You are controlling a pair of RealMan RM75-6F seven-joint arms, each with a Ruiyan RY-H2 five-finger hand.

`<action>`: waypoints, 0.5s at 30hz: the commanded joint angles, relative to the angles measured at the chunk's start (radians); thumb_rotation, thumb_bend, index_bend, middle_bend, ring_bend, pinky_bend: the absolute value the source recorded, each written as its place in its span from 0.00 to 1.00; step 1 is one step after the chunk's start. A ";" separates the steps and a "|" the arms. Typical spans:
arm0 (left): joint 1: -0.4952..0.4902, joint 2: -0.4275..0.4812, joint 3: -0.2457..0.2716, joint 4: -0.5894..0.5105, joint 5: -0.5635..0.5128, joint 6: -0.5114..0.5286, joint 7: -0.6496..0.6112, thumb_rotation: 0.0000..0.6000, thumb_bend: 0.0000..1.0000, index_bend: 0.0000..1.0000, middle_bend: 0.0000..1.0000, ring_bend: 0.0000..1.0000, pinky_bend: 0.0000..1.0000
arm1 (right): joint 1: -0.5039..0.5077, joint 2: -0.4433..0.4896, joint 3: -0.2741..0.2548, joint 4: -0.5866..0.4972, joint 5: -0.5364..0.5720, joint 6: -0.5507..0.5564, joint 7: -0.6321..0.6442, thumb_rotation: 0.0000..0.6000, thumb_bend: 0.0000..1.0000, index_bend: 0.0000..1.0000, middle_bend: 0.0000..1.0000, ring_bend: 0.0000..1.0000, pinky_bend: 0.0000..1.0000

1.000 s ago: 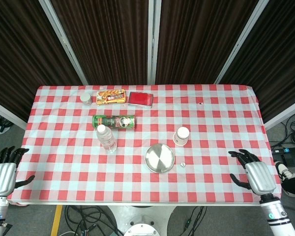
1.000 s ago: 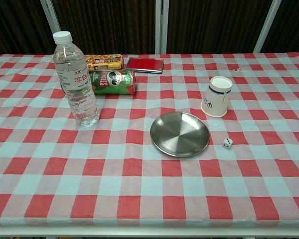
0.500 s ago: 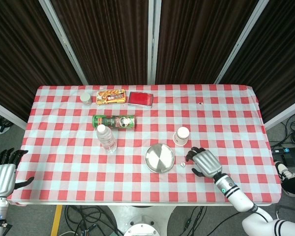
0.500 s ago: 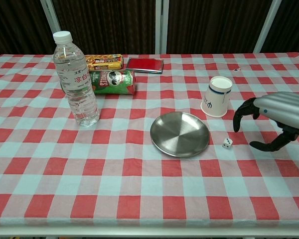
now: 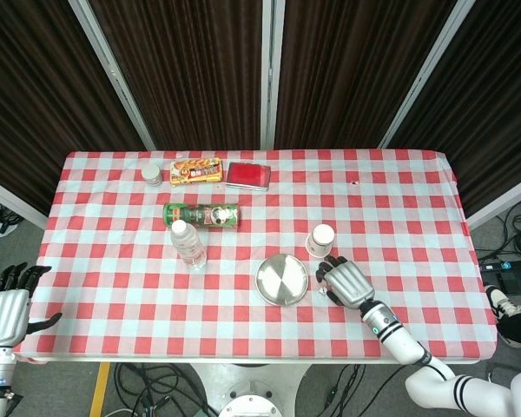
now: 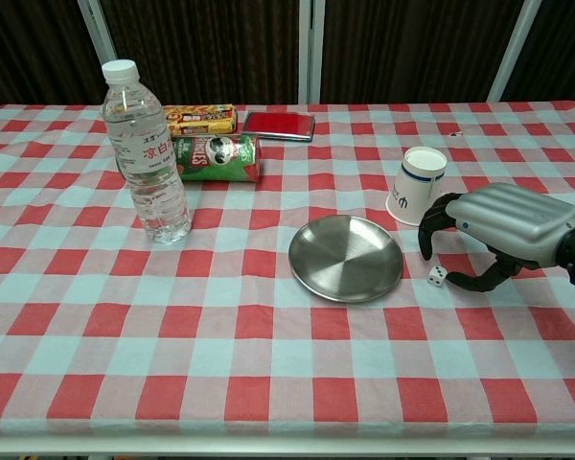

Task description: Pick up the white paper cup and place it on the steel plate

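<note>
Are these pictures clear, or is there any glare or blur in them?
Head view: even light, sharp, soft shadows only. Chest view: the steel plate shows a soft sheen, not harsh glare; the right robot hand and white paper cup look crisp, without motion blur.

The tablecloth point(image 6: 172, 364) was a matt red-and-white checked sheet, lying smooth. The plate point(image 6: 346, 257) was brushed steel with a dull sheen. The cup point(image 6: 420, 186) was matt white paper with a dark printed mark. The bottle point(image 6: 146, 153) was clear glossy plastic with a white cap. The can point(image 6: 217, 156) carried a glossy green printed wrap. The right hand point(image 6: 494, 235) had a silvery ribbed metallic back and black fingers point(image 6: 429, 228). The die point(image 6: 438, 276) looked smooth and white.
</note>
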 commanded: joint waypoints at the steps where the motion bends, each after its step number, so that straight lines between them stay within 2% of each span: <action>1: 0.000 -0.003 0.001 0.005 0.000 -0.003 -0.007 1.00 0.07 0.20 0.19 0.10 0.08 | 0.006 -0.007 -0.005 0.007 0.001 -0.003 0.003 1.00 0.27 0.44 0.31 0.18 0.32; 5: 0.001 -0.007 0.002 0.014 -0.002 -0.006 -0.016 1.00 0.07 0.20 0.19 0.10 0.08 | 0.015 -0.017 -0.013 0.018 0.003 -0.007 0.001 1.00 0.27 0.46 0.32 0.18 0.32; 9: 0.001 -0.010 0.001 0.022 -0.003 -0.007 -0.024 1.00 0.07 0.20 0.19 0.10 0.08 | 0.021 -0.020 -0.019 0.020 0.003 -0.003 -0.007 1.00 0.32 0.56 0.33 0.19 0.32; 15: 0.003 -0.011 0.001 0.029 -0.003 -0.006 -0.032 1.00 0.07 0.20 0.19 0.10 0.08 | 0.032 0.013 -0.004 -0.061 -0.029 0.060 0.033 1.00 0.33 0.62 0.36 0.19 0.32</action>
